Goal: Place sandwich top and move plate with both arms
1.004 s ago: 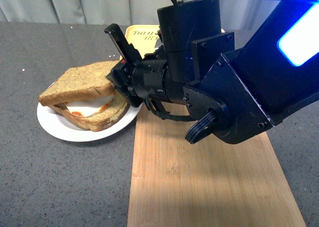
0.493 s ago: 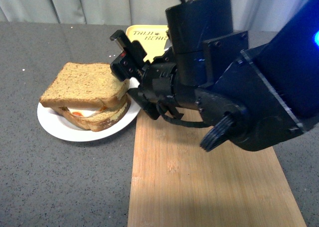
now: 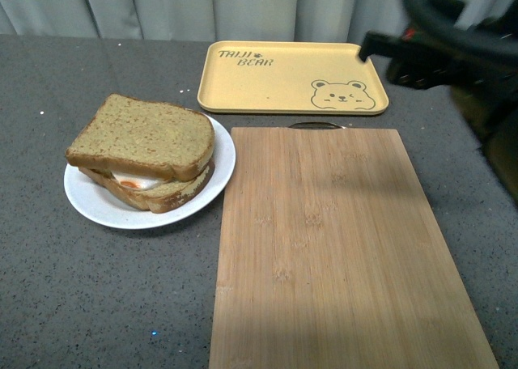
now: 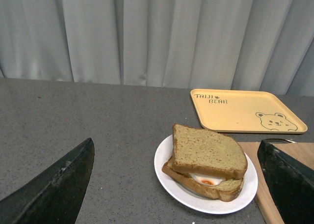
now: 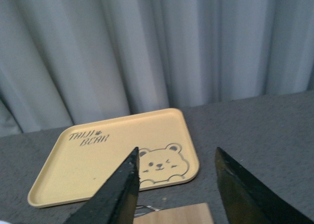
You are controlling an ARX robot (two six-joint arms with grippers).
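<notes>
The top (image 3: 142, 134) rests on the lower slice (image 3: 166, 192), on the plate (image 3: 93, 205) at centre left of the front view. The left end effector (image 4: 175, 143) is spread wide and the right end effector (image 5: 176, 150) half open, both empty. Opposite rims should be gripped and the plate kept level.

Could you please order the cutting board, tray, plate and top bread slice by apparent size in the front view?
1. cutting board
2. tray and plate: look alike, unranked
3. top bread slice
</notes>
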